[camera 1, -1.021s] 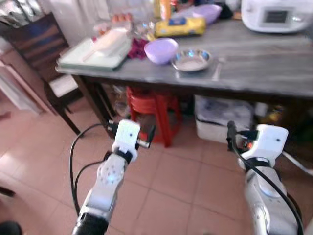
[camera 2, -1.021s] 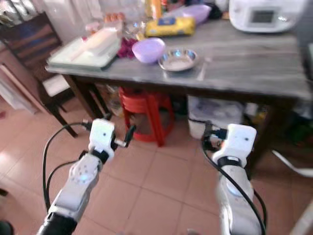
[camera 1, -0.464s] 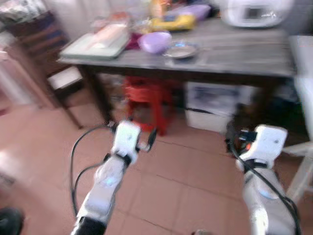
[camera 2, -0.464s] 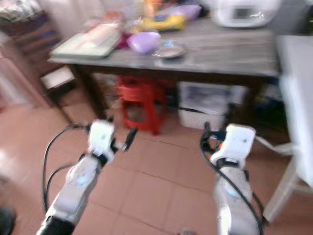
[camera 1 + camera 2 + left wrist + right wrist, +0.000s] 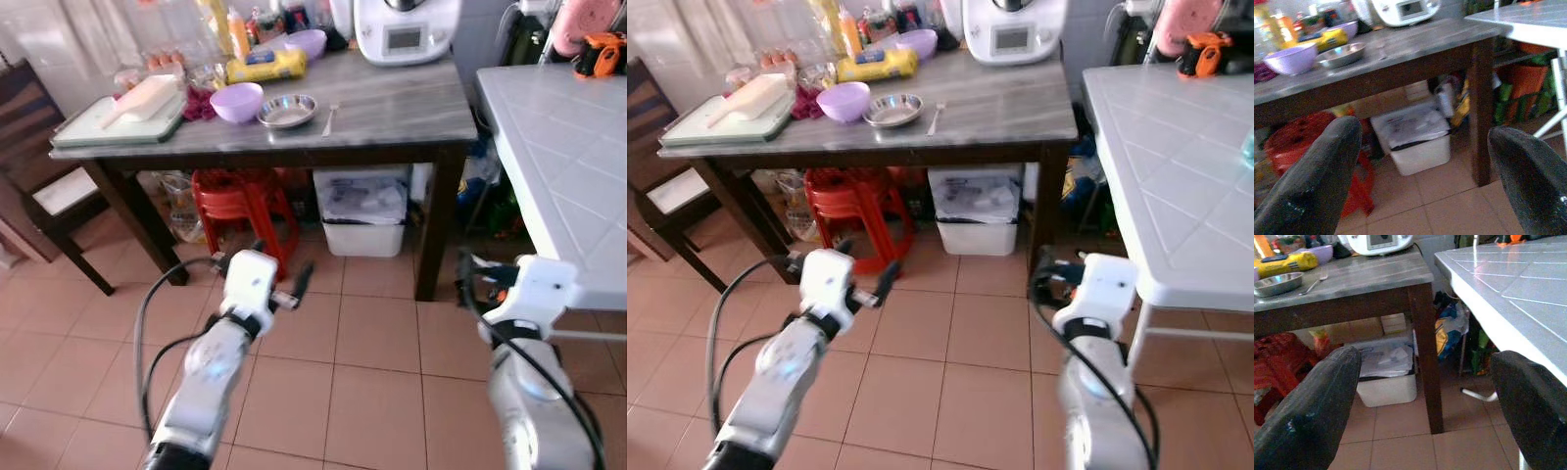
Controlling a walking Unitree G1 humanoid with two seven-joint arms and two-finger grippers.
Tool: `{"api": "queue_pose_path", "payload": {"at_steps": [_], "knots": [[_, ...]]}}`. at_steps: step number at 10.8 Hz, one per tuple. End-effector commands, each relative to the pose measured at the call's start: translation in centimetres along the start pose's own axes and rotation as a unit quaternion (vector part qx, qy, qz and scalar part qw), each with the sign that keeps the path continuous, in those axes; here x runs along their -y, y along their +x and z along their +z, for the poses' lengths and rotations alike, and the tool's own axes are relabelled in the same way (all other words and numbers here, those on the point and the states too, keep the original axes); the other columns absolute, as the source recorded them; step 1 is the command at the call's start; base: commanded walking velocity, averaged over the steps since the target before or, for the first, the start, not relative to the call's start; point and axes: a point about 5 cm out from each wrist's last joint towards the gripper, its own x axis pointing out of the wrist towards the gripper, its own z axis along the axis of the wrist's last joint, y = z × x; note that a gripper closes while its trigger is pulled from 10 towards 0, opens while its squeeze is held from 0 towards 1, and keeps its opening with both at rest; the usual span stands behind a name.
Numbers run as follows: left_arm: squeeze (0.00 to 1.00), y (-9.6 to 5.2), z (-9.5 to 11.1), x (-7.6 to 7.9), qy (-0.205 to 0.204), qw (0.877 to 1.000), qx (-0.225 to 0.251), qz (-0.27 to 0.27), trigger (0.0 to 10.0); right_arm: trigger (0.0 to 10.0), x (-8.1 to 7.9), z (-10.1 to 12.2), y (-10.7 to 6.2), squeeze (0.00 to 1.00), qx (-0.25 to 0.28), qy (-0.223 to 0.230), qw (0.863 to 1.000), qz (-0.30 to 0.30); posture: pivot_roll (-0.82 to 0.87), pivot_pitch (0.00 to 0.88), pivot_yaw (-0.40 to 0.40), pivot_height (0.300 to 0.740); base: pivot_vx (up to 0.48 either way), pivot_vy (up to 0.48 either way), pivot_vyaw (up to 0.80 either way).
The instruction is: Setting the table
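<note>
Open tiled floor (image 5: 362, 343) lies ahead of both arms. Under the desk (image 5: 392, 108), red stools (image 5: 240, 201) and a white bin (image 5: 362, 211) block passage; its top's front right corner is bare, beside a white table (image 5: 558, 147).

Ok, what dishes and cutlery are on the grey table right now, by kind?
Purple bowls: 2, one near the front, one further back
Steel bowl: 1
Fork: 1
Total: 4

Even daylight, head views sharp; glare whitens the white table (image 5: 549, 127); shadow darkens the floor beneath it.
</note>
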Motion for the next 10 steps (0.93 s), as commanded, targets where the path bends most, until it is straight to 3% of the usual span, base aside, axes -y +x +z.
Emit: {"api": "queue_pose_path", "payload": {"at_steps": [1,3,6,8,10], "knots": [[0.0,-0.8,-0.5,-1.6,0.007,1.0,-0.008,0.03,10.0,10.0,-0.2,-0.6,-0.5,0.0,-0.006,-0.003,1.0,0.004,-0.11,0.047,0.144,0.74,0.0,0.0,0.0],[0.0,-3.3,-2.0,-3.0,0.016,0.997,-0.037,0.059,10.0,10.0,1.0,-2.4,-2.7,0.0,-0.027,-0.02,0.999,-0.001,-0.11,0.056,0.137,0.74,0.0,0.0,0.0],[0.0,-5.5,-3.1,-3.4,0.009,0.996,-0.061,0.064,10.0,10.0,1.8,-3.4,-4.4,0.0,-0.042,-0.024,0.999,-0.004,-0.11,0.061,0.137,0.74,0.0,0.0,0.0],[0.0,-4.9,-2.9,-3.2,0.015,0.997,-0.054,0.058,10.0,10.0,1.4,-3.5,-4.3,0.0,-0.045,-0.016,0.999,0.0,-0.11,0.067,0.138,0.74,0.0,0.0,-0.21],[0.0,-4.4,-2.2,-3.2,0.019,0.997,-0.047,0.059,10.0,10.0,1.2,-3.4,-4.3,0.0,-0.044,-0.015,0.999,0.003,-0.11,0.077,0.14,0.74,0.0,0.0,-0.8]]}}
